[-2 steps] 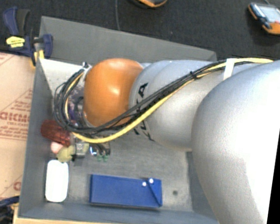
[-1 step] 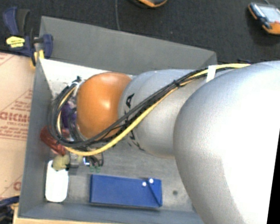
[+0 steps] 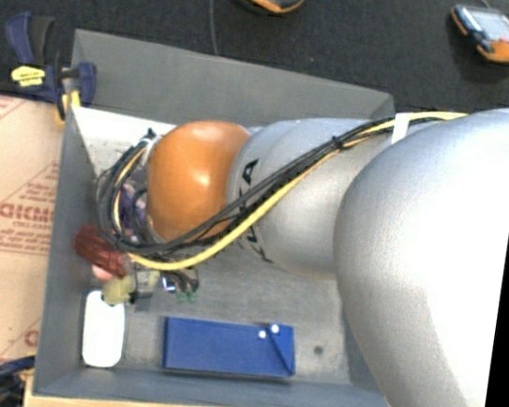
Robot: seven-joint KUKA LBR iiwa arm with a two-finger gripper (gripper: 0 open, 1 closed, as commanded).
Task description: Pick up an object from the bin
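Note:
My gripper (image 3: 150, 283) shows as dark parts under the orange wrist cover, low at the bin's left side. Just left of it lies a dark red and pink thing (image 3: 98, 251), partly hidden by the cables. A small pale yellow thing (image 3: 114, 293) sits right below the gripper, touching the top of a white oblong thing (image 3: 104, 331) in the front left corner. A flat blue box (image 3: 229, 348) lies along the front wall, to the right of the gripper. Whether anything is held is hidden from view.
The arm and its orange cover with looped cables hide the middle and right of the bin. Bare grey floor shows between the blue box and the arm. The left wall stands close to the red thing.

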